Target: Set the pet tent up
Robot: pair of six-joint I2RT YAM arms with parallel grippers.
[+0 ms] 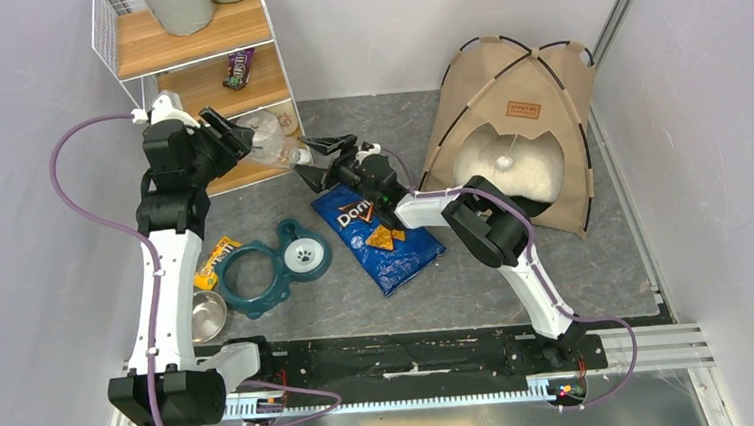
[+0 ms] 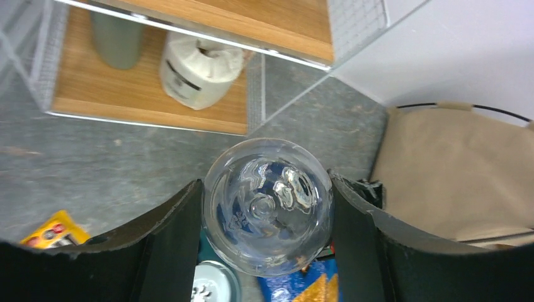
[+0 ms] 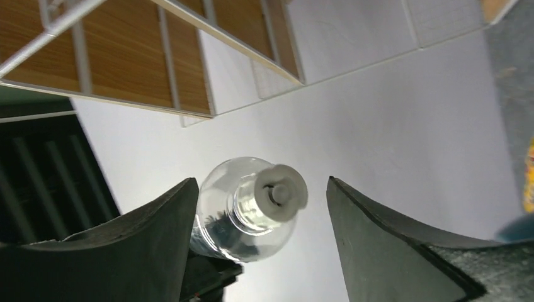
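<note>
L fingers [image 2: 157, 251] on clr bottle [image 2: 267, 214]; tan pet tent [image 1: 515, 88] upright, cushion [image 1: 515, 168] inside

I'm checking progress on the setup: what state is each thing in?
tent: standing, cushion inside
bottle: capped, held off the table
left gripper: shut on the bottle
right gripper: open, at the bottle's cap
chip bag: lying flat
steel bowl: empty, beside its stand

The pet tent [image 1: 504, 74] is matt tan cloth, the bottle [image 2: 267, 204] clear glossy plastic, the shelves [image 1: 190, 36] wood.
</note>
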